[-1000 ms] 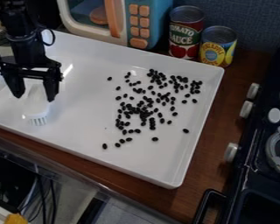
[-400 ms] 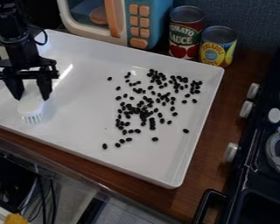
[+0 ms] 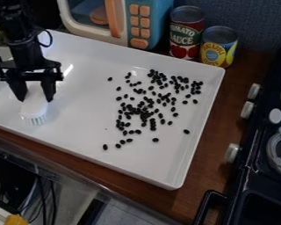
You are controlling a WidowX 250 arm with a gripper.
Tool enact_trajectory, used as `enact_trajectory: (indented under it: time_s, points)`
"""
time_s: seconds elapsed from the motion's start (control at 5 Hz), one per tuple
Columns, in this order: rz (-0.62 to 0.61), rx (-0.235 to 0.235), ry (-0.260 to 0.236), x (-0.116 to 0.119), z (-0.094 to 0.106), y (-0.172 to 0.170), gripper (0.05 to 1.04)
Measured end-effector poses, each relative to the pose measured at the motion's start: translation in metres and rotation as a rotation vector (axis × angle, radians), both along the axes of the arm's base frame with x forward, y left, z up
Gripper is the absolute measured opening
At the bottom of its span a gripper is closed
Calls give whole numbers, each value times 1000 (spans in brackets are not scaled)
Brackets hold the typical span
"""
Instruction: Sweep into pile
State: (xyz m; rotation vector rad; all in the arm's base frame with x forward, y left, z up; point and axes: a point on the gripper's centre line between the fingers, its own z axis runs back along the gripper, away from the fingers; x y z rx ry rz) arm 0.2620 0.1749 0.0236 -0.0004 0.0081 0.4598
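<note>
Camera view: at nine o'clock on the tray [image 3: 84, 118], the end effector [image 3: 34, 96], closed to handle width, seems to grip the brush [image 3: 34, 109] bristles toward six, presumably to gather beans [image 3: 144, 115] scattered toward three.

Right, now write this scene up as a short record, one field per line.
tool: white brush, bristles down
held by: gripper, at the picture's left
material: black beans
surface: white tray with a raised rim, on a wooden counter
spread: loose scatter in the tray's right half, thickest in the middle, a few strays at the edges
brush to beans: apart, bare tray between
pile: not yet made
behind tray: toy microwave, red can, yellow can
right of tray: stove
</note>
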Motion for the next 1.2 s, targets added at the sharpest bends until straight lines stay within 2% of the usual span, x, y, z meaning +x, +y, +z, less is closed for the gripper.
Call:
enact_trajectory:
  time_s: [0.8, 1.2]
  points:
    - [17, -35, 34, 37, -3, -72, 725]
    - [24, -37, 30, 57, -4, -99, 725]
